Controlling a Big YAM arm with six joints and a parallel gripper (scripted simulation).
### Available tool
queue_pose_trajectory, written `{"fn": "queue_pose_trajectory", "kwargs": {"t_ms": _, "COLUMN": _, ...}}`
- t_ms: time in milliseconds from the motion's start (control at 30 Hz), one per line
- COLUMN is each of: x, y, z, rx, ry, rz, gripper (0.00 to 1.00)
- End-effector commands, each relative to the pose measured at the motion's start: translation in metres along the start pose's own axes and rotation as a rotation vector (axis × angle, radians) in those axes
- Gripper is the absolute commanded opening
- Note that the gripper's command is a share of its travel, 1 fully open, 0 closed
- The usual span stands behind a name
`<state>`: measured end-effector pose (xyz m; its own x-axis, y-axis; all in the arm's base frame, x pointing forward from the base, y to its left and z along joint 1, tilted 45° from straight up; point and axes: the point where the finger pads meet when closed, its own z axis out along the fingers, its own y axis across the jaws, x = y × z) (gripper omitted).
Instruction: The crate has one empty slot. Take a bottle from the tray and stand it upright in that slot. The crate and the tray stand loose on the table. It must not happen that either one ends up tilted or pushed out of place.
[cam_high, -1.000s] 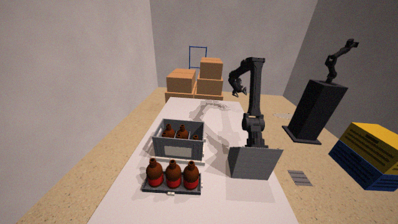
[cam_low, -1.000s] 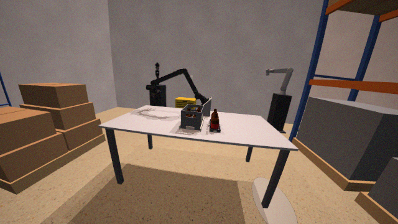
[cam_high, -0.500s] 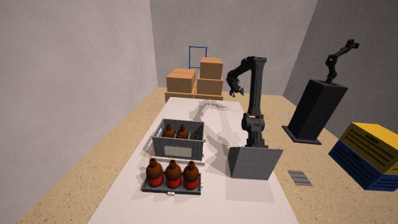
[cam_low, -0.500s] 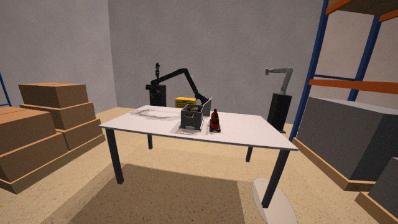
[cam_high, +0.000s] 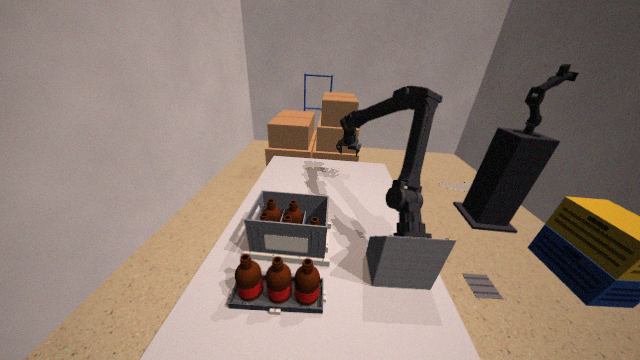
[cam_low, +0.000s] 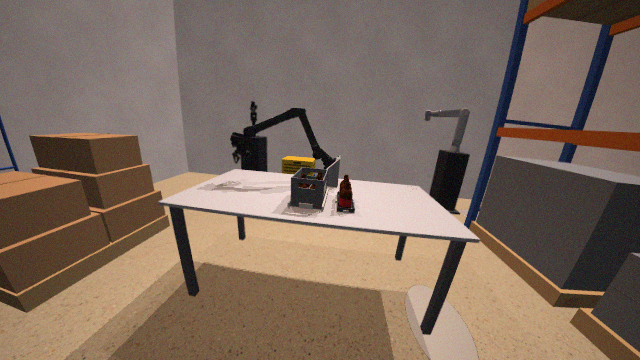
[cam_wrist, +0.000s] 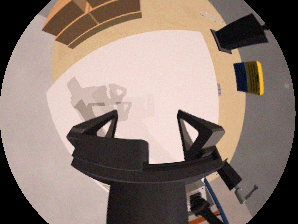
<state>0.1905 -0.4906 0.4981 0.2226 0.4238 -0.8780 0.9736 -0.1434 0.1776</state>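
Note:
A grey crate (cam_high: 287, 227) stands mid-table and holds several brown bottles; its front left slot looks empty. It also shows in the exterior view (cam_low: 309, 187). In front of it a dark tray (cam_high: 276, 299) carries three upright brown bottles with red labels (cam_high: 278, 280), also seen in the exterior view (cam_low: 345, 194). My gripper (cam_high: 348, 146) is open and empty, high above the far end of the table, well away from crate and tray. It shows in the exterior view (cam_low: 236, 153) and the wrist view (cam_wrist: 148, 125), where only bare table lies below the fingers.
A thin grey panel stands on the table right of the crate. Cardboard boxes (cam_high: 312, 127) are stacked beyond the far table edge. A second arm on a black pedestal (cam_high: 505, 175) and a yellow-blue crate (cam_high: 592, 250) stand on the floor at the right.

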Motion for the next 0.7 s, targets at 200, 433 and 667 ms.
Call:
{"fn": "queue_pose_trajectory", "kwargs": {"t_ms": 200, "x": 0.062, "y": 0.136, "z": -0.07, "rx": -0.406, "ry": -0.033, "rz": -0.194, "gripper": 1.0}}
{"fn": "queue_pose_trajectory", "kwargs": {"t_ms": 433, "x": 0.118, "y": 0.21, "z": -0.174, "rx": -0.772, "ry": -0.078, "rz": -0.303, "gripper": 1.0}}
{"fn": "queue_pose_trajectory", "kwargs": {"t_ms": 667, "x": 0.19, "y": 0.255, "z": -0.293, "rx": -1.152, "ry": -0.125, "rz": -0.415, "gripper": 1.0}}
